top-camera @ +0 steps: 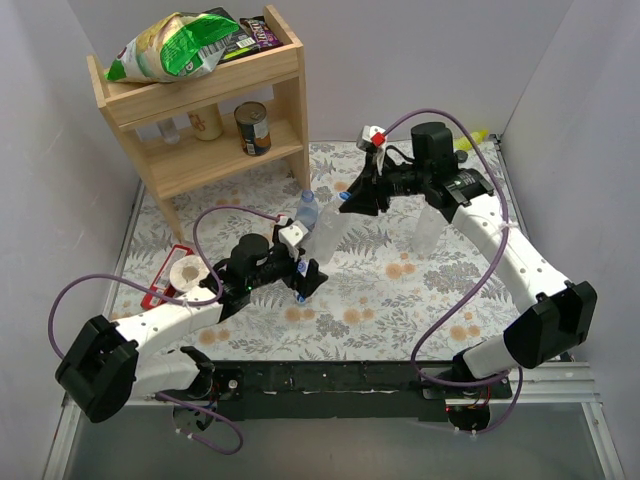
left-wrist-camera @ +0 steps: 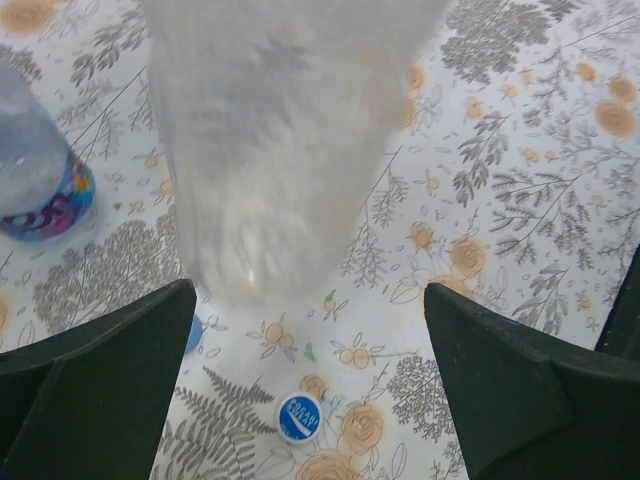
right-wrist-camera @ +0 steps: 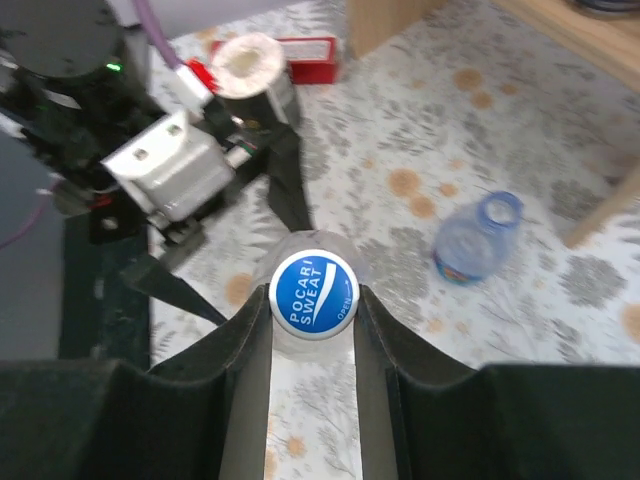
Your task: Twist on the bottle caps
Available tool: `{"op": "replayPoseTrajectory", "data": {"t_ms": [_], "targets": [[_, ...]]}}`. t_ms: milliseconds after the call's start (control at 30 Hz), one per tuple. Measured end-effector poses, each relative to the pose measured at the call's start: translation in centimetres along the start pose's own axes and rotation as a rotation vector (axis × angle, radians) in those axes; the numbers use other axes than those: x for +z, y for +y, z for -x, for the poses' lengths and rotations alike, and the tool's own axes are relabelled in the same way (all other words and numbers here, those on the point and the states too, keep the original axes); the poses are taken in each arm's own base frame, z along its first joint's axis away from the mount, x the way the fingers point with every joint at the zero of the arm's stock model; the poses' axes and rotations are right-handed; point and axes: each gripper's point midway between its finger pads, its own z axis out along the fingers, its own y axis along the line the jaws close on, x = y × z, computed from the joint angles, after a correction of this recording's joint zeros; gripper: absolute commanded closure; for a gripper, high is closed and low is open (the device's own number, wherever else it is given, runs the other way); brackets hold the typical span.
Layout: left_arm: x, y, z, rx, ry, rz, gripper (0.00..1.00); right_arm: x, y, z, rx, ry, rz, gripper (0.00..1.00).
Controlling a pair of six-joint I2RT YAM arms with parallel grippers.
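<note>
I was looking at a lab test cell, not a home: plain white walls point(top-camera: 40, 150) boxed it in, my arms point(top-camera: 500, 240) were bolted to a metal rail point(top-camera: 330, 378), and only a flowered cloth point(top-camera: 400, 300), wooden shelf point(top-camera: 200, 90), snack bag point(top-camera: 170, 50) and can point(top-camera: 253, 128) looked homely.

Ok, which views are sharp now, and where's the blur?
Left wrist: the clear bottle up close is hazy, the loose cap sharp. Right wrist: the held cap is crisp, the labelled bottle behind it blurred. Top external: evenly lit.
</note>
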Motion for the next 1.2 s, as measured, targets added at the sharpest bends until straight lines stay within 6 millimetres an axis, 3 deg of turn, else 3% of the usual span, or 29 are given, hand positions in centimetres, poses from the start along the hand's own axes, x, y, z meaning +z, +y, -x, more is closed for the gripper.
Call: {"op": "replayPoseTrajectory", "data": {"t_ms": [267,400,567,800,1033,1200], "targets": [[-1.8,1.6,-2.3,0.000,0.102,0.096,0.02,-3.9,-8.5,-3.0,-0.152,0.112,-0.311,0.99],[-2.3,1.7,-2.6,0.011,0.120,0.100,0.02,-4.4,-10.6,-6.3,-0.155,0.170,-0.358,0.99],[-2.5,1.9,-3.2,0.028,0.144,0.102,0.02,-4.0,-12.8,-8.7,-0.154,0.215,-0.372,0.99],[-2.7,2.2,-3.6,0.033,0.158,0.103,0.02,-3.6,-14.3,-9.3,-0.162,0.221,-0.389,0.90],[-2.7,2.1,-3.6,0.031,0.158,0.090,0.02,-3.7,-14.8,-9.3,-0.158,0.217,-0.412,0.67],[-2.6,1.9,-3.7,0.029,0.160,0.081,0.02,-3.8,-15.1,-9.2,-0.143,0.217,-0.436,0.60]]}}
